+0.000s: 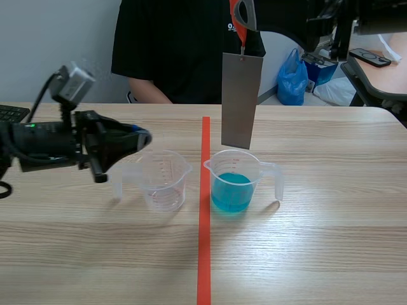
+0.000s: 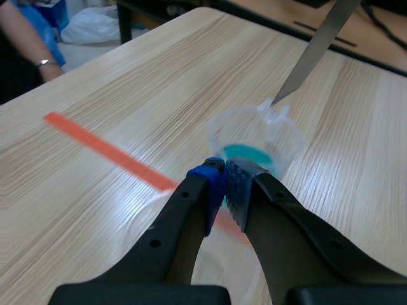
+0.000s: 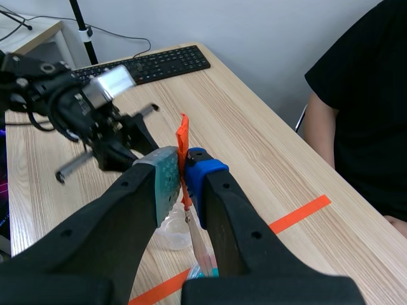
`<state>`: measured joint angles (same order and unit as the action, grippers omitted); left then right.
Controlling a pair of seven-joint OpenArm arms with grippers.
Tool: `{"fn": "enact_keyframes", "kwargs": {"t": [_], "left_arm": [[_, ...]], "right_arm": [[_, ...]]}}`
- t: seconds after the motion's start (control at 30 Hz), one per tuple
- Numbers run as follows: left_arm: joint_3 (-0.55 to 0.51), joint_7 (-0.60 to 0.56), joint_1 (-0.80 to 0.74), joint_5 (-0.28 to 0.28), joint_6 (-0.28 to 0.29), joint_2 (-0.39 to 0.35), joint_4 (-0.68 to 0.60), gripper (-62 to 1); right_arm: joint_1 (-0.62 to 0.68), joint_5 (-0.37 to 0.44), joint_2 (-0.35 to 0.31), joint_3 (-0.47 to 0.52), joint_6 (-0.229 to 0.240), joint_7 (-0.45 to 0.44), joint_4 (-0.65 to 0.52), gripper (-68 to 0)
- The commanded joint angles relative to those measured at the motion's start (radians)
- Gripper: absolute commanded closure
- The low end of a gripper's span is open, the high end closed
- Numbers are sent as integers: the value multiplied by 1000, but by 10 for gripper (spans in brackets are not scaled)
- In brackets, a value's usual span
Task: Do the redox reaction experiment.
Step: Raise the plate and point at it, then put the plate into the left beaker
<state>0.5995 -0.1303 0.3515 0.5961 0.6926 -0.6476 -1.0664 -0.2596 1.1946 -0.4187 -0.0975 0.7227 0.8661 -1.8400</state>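
Though near cup (image 1: 252,173) rim, plate (image 1: 241,100) apart.

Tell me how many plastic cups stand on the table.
2. The empty cup stands left of the tape line; the cup with blue liquid stands right of it, below the hanging metal plate. None seems hidden.

Bright, even room light. The clear cup (image 1: 166,187) and the blue-filled cup (image 1: 236,181) throw faint, soft shadows on the table (image 1: 331,254) toward five o'clock. Pale glare sheens the wood at the left gripper's (image 2: 226,181) four o'clock.
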Motion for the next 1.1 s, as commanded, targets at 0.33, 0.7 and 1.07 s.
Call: {"fn": "enact_keyframes", "kwargs": {"t": [0.33,0.7,1.07], "left_arm": [[-445,-207,-593,-216,-152,-205,-12,-40],[-877,-504,-1071,-663,-355,102,-27,-40],[-1027,-718,-1372,-993,-539,396,-129,-40]], "right_arm": [[-17,15,-10,10,3,-15,-11,-17],[-17,15,-10,10,3,-15,-11,-17],[-17,15,-10,10,3,-15,-11,-17]]}}
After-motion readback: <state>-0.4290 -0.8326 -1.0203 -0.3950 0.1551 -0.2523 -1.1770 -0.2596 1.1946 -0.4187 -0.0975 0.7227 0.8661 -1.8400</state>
